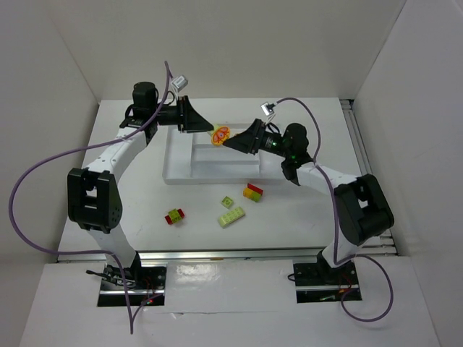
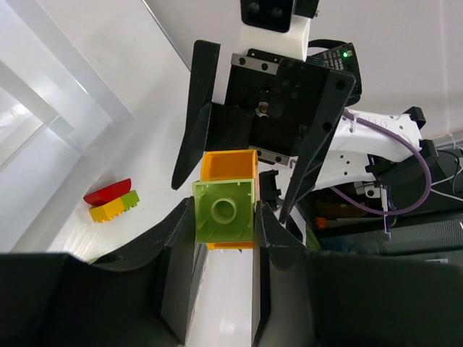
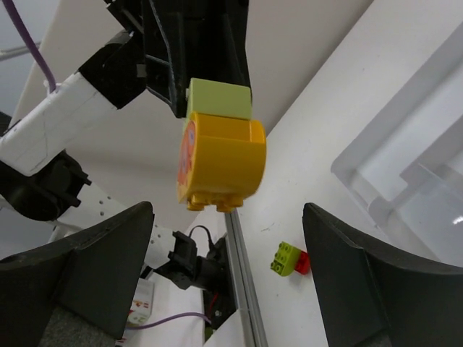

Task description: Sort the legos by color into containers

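1. From where I stand, the left gripper [image 2: 224, 242] is clamped on a green brick [image 2: 224, 211], which has a rounded yellow-orange piece [image 3: 221, 163] stuck on its far end. The two-colour stack hangs in the air above the white tray [image 1: 176, 176], held between the two arms.
2. The right gripper [image 3: 230, 267] faces it with its jaws wide apart, one on each side of the yellow-orange piece and touching nothing.
3. The step looks like pulling the stack apart. I'd bring the right jaws in until they sit squarely on the yellow-orange piece alone, clear of the green brick and of the left fingers.
4. Close firmly on the flat sides, since the rounded face could slip.
5. Peel the pieces apart with a slight tilt instead of a straight tug, keeping the left grip steady.
6. Stay over the tray, so a dropped piece lands inside it and not among the loose ones, such as the red-and-green pair [image 1: 174, 215], on the table [image 1: 289, 224].
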Robot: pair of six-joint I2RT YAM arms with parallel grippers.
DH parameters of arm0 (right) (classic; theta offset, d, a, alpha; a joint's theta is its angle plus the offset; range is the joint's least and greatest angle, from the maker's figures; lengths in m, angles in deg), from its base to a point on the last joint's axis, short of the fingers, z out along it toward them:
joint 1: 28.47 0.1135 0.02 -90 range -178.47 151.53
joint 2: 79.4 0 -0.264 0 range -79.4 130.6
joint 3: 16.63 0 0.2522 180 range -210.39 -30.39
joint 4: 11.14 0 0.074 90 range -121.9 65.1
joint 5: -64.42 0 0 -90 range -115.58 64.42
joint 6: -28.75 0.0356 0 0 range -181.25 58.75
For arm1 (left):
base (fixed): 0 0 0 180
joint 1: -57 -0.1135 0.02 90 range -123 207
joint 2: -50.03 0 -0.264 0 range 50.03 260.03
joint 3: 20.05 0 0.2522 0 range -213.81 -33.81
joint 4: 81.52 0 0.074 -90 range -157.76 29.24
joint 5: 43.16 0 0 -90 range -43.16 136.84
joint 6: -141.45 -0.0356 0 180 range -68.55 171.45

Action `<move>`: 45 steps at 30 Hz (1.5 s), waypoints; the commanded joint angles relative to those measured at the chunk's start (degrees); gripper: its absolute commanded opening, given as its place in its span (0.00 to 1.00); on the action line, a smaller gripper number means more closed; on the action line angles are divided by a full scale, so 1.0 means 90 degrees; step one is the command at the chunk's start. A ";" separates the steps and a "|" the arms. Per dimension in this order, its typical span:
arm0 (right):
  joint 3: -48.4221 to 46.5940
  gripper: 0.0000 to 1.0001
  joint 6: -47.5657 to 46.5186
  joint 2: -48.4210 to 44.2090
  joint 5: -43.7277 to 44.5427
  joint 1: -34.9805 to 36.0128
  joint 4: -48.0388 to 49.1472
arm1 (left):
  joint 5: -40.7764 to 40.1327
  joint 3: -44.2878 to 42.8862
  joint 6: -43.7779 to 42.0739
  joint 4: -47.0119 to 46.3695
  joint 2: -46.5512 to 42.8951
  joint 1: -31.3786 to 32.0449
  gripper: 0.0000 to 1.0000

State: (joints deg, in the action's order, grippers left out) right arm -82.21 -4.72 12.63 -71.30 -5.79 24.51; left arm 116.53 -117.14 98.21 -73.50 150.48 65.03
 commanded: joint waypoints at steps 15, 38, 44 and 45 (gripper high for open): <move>-0.0649 0.52 0.1053 0.0693 -0.0350 0.0273 0.1922 | 0.0098 0.0001 -0.0342 0.0100 -0.0194 0.0113 0.00; -0.2169 0.07 -0.2677 0.0446 0.4597 0.0556 -0.4881 | -0.4100 -0.0244 -0.1640 0.2981 -0.0740 -0.0512 0.00; -0.4131 0.07 -0.3048 0.2165 0.5713 0.0761 -0.5967 | -0.4743 0.0371 -0.1846 0.3411 -0.0916 -0.0385 0.00; -0.4368 0.07 -0.3049 0.2370 0.5801 0.0820 -0.6104 | -0.4852 0.0459 -0.1846 0.3411 -0.0974 -0.0385 0.00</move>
State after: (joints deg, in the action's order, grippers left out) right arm -116.11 -28.04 29.24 -28.28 0.22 -20.78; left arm 78.87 -115.30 83.87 -45.37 144.84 61.01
